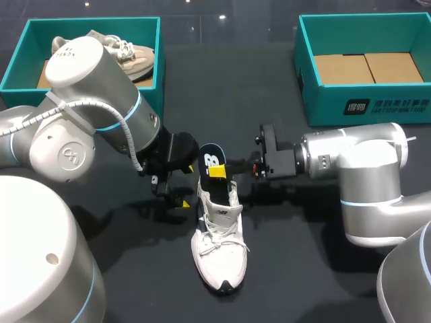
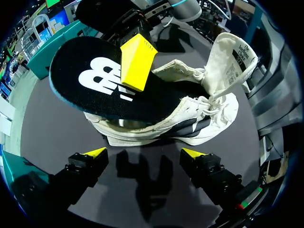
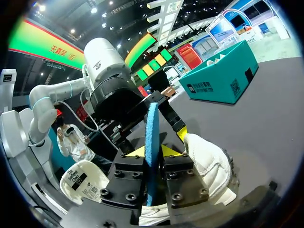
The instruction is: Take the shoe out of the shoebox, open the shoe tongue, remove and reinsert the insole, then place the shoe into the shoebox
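Observation:
A white shoe (image 1: 219, 245) stands on the dark table, toe toward me, its tongue (image 2: 232, 52) folded out. A black insole (image 1: 211, 159) with a white logo and blue underside sticks up out of the heel opening. My right gripper (image 1: 217, 171) is shut on the insole (image 3: 152, 128), one yellow fingertip (image 2: 137, 61) pressed on its top face. My left gripper (image 1: 175, 194) stands open just left of the shoe's heel. In its wrist view the left gripper (image 2: 143, 153) has nothing between its fingers, and the shoe (image 2: 199, 126) lies just ahead of them.
A teal shoebox (image 1: 13, 64) at the back left holds another light-coloured shoe (image 1: 131, 54). A second teal shoebox (image 1: 306, 81) at the back right shows only its cardboard floor. Both arms crowd the table's middle around the shoe.

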`<state>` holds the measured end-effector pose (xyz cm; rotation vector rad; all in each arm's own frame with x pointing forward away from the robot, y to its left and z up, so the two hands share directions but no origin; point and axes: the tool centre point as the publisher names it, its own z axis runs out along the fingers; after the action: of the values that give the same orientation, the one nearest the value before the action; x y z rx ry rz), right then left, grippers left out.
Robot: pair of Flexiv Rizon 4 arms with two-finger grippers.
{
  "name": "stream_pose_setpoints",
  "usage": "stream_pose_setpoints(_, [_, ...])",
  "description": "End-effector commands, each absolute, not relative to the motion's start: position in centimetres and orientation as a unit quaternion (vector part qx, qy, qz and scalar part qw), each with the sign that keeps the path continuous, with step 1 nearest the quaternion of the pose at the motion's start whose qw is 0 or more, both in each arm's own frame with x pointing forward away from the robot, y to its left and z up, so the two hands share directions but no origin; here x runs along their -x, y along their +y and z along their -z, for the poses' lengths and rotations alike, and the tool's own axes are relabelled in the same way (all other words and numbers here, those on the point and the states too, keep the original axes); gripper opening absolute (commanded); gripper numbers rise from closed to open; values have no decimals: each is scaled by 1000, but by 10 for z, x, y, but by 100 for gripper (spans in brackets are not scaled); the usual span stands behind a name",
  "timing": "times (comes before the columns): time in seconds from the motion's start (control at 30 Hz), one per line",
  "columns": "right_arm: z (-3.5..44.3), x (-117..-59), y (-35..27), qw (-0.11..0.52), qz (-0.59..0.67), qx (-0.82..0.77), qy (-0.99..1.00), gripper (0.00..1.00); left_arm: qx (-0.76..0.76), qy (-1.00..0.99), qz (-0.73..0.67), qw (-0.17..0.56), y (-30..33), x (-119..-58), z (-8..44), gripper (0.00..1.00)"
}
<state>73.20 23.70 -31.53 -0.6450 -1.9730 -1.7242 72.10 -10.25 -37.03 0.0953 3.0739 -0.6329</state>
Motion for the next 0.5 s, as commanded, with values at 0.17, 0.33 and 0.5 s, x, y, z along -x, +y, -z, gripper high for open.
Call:
stream_pose_setpoints(0.17, [341, -733, 237, 251, 614, 257, -703, 0, -31, 979, 201, 1, -103, -721, 371, 100])
stream_pose_setpoints(0.33, [356, -719, 234, 261, 605, 288, -695, 0, -31, 979, 201, 1, -103, -721, 371, 100])
stream_pose_setpoints(0.5, [358, -707, 231, 259, 594, 309, -696, 0, -31, 979, 201, 1, -103, -721, 371, 100])
